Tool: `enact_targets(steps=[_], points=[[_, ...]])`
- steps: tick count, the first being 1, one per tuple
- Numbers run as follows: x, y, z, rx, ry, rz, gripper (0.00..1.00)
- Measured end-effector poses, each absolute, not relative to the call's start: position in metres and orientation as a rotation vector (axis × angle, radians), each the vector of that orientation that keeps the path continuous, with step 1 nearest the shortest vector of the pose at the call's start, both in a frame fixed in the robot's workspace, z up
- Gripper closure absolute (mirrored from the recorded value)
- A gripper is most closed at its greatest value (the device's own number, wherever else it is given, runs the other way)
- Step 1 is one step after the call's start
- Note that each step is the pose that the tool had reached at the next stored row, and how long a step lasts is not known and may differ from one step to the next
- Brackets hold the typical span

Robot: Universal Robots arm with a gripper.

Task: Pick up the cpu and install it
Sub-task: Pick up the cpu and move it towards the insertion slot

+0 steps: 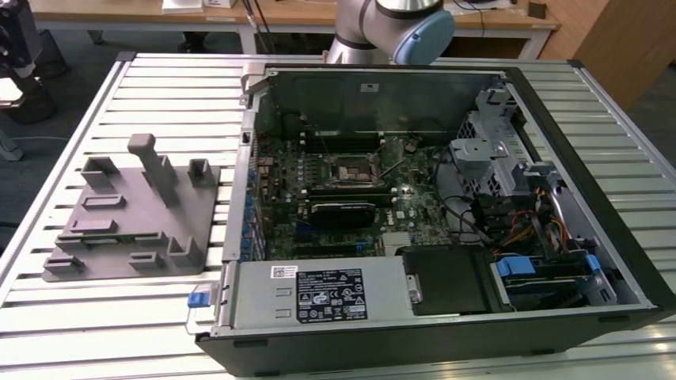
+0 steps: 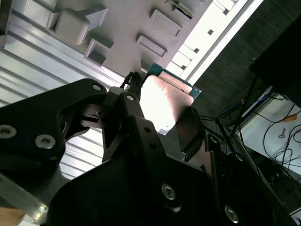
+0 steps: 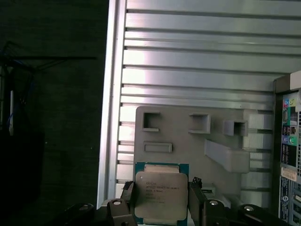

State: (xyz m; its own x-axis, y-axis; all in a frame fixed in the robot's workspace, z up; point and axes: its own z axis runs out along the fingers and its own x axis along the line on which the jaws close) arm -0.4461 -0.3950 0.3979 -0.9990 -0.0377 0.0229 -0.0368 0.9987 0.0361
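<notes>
Fingers (image 3: 195,202) clenched on the cpu (image 3: 157,195), one finger on each of two opposite edges, so the cpu sits right between them, held clear of the grey tray (image 3: 188,136). Cpu: flat, square, silver metal lid w/ clipped corners and faint print, on a teal-green board that shows as a thin rim round the lid. In the second wrist view the fingers (image 2: 190,134) flank the cpu (image 2: 164,101) the same way; the lid glares pinkish-white and a strip of green edge shows at the fingertip end. The tray, w/ raised blocks and shallow recesses, lies beyond the fingertips on the slatted bench (image 3: 188,56). PC case (image 3: 289,155) is off to one finger's side. Exterior view: case (image 1: 591,158) open, dark socket (image 1: 349,169) on its board, tray (image 1: 138,214) beside it, arm (image 1: 385,24) behind.
</notes>
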Motion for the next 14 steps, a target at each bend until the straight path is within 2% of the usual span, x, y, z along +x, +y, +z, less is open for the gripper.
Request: enact_targets(steps=[14], points=[[-0.431, -0.395, 0.399, 0.058, -3.117, -0.056, 0.46]])
